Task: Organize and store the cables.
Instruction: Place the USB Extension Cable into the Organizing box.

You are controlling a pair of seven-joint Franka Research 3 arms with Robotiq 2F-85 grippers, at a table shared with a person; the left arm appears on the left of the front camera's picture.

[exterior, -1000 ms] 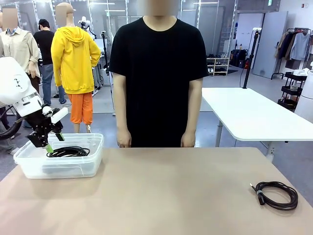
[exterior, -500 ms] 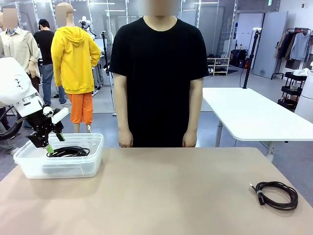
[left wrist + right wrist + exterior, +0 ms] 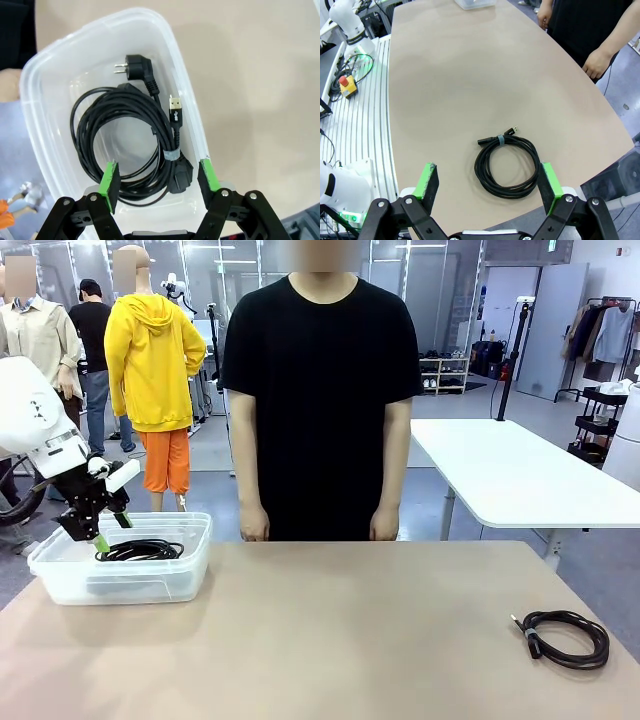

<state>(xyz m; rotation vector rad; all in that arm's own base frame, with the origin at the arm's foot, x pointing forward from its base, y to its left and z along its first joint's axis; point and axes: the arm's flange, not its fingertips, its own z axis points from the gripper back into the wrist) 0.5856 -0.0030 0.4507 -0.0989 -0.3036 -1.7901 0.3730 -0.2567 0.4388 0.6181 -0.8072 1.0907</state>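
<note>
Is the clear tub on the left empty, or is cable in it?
Not empty: black coiled cables lie inside the tub, a mains plug and a USB end showing.

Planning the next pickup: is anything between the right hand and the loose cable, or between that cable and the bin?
Nothing visible. The open right hand hangs above the cable; bare table lies between it and the bin, where the left hand hovers.

Robotics laboratory, as indicated by a slotted aluminium mounting plate [image 3: 370,140] fitted with an emergency-stop button [image 3: 346,86], glass partitions [image 3: 440,300] and a white worktable [image 3: 520,480].
</note>
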